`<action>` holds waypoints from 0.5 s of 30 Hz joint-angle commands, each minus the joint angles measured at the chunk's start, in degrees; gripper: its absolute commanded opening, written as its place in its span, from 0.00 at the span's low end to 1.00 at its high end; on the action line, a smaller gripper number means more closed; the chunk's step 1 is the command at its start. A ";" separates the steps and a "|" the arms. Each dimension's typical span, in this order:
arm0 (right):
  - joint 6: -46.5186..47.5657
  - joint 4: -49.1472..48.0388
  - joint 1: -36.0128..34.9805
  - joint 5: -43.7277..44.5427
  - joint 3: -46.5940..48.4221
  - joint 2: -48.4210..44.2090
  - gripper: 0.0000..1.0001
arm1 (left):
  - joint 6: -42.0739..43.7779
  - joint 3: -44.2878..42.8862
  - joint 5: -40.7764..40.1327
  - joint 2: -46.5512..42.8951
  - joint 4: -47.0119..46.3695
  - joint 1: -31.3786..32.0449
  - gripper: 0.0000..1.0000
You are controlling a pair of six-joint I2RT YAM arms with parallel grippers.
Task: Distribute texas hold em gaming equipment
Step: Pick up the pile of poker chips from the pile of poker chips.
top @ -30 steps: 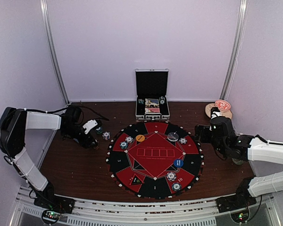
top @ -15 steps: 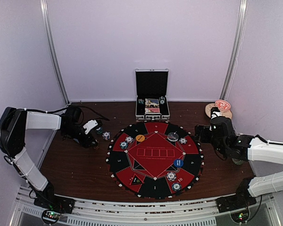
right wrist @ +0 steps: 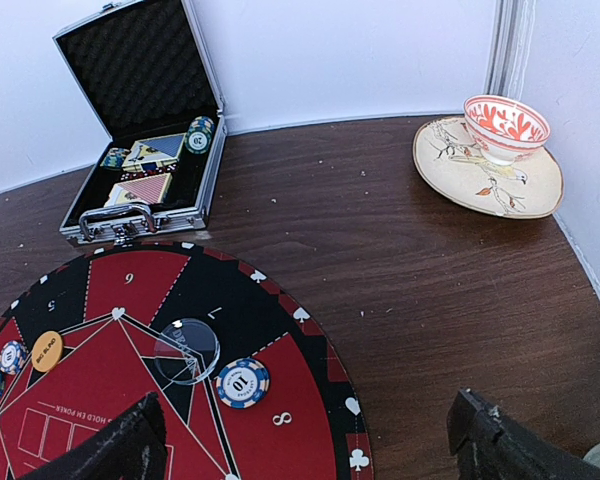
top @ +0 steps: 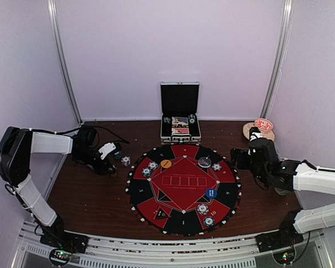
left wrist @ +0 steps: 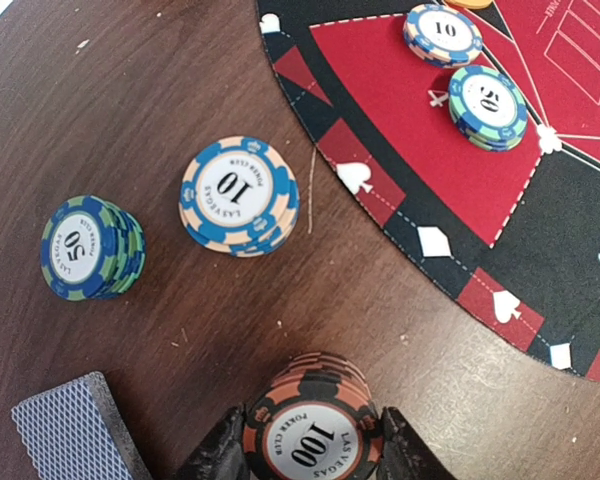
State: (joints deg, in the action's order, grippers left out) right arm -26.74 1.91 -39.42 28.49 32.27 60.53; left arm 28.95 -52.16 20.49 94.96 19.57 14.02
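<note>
Dark brown table (left wrist: 110, 110) carries a round red-and-black poker mat (left wrist: 460, 230) to the right of the left claw (left wrist: 311, 448), whose jaws press on both sides of a stack of 100 chips (left wrist: 315, 385) standing on the wood, so I'd call it gripped. Just ahead of that claw sits a 10 stack (left wrist: 238, 193), ahead and to its left a 50 stack (left wrist: 85, 248), and a deck of cards (left wrist: 70, 430) close on its left. The right claw (right wrist: 315, 440) hangs wide open, holding nothing. My guess: this is the pick-up of the 100s; next comes a clean lift and a carry rightward to the mat, without spilling the pile.
</note>
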 commanded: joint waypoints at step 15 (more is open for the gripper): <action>0.46 0.11 0.31 0.41 0.33 -0.70 1.00 | 0.85 -1.07 1.35 -0.97 0.02 -0.49 0.16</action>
State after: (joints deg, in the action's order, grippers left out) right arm -26.74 1.91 -39.42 28.49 32.27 60.53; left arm 29.28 -52.16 20.84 94.96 19.57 13.96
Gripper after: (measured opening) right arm 0.997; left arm 0.392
